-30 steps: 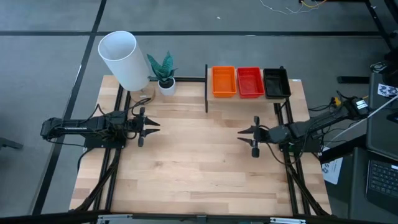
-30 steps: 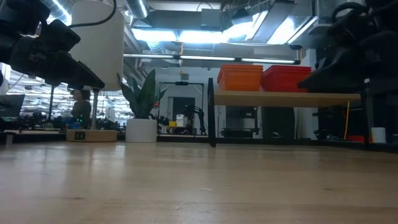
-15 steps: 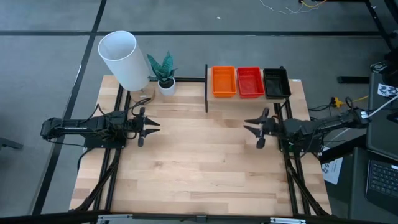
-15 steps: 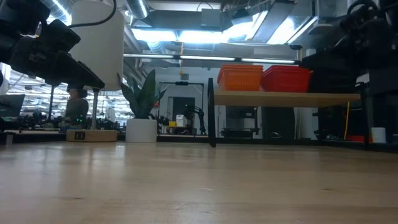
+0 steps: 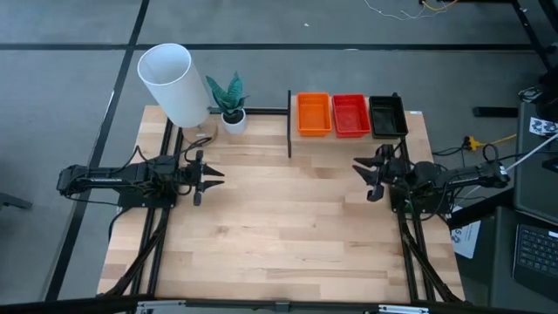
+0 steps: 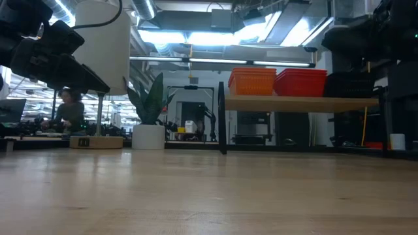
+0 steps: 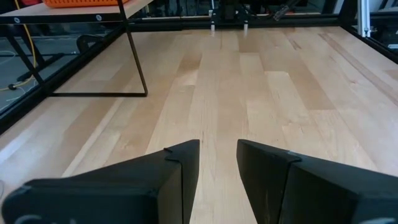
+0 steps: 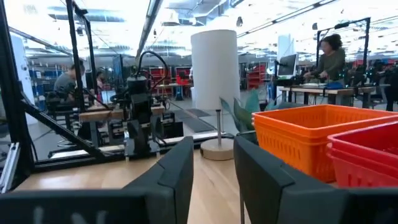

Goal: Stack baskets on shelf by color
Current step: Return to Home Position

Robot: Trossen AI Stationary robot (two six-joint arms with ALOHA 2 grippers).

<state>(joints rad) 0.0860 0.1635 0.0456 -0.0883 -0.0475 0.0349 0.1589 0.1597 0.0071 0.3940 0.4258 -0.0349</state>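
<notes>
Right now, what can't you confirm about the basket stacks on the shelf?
High view: looks straight down, so the orange stack, red stack and black stack each read as one basket; counts hidden.
Low view: black stack merges with the dark right arm.
Left wrist view: orange stack cut off by the frame edge.
Right wrist view: red stack cut off by the edge; black stack not in view.

3 basket stacks side by side on the shelf (plant at left).
</notes>
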